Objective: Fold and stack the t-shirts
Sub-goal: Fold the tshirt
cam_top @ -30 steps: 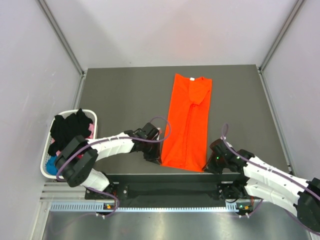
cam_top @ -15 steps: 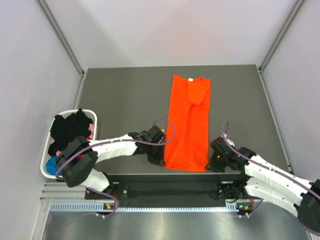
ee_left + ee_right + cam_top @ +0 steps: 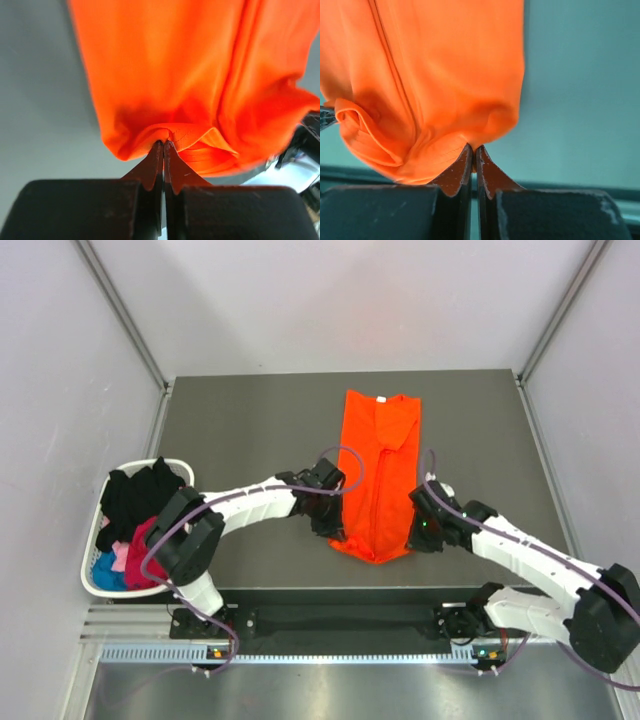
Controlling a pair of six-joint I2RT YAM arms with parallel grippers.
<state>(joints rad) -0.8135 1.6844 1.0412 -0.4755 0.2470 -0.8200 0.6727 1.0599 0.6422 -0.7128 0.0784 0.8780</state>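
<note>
The orange t-shirt (image 3: pixel 382 465) lies as a long narrow strip on the dark table (image 3: pixel 250 440), collar and white neck label at the far end. My left gripper (image 3: pixel 335 530) is shut on its near left hem corner (image 3: pixel 165 134). My right gripper (image 3: pixel 412 533) is shut on its near right hem corner (image 3: pixel 470 142). Both corners are lifted off the table and the near hem sags between them (image 3: pixel 372 550). Other t-shirts, black (image 3: pixel 140 495), magenta (image 3: pixel 140 550) and blue (image 3: pixel 108 570), are heaped in the basket at the left.
A white basket (image 3: pixel 186 468) hangs off the table's left edge. Grey walls stand to the left, right and back. The table's near edge (image 3: pixel 350 590) runs just below the hanging hem. The arm bases sit on a rail at the bottom.
Both grippers have risen and moved away from the near edge with the shirt's near hem corners. The hem has come off the table and the flat part of the shirt has shortened.
</note>
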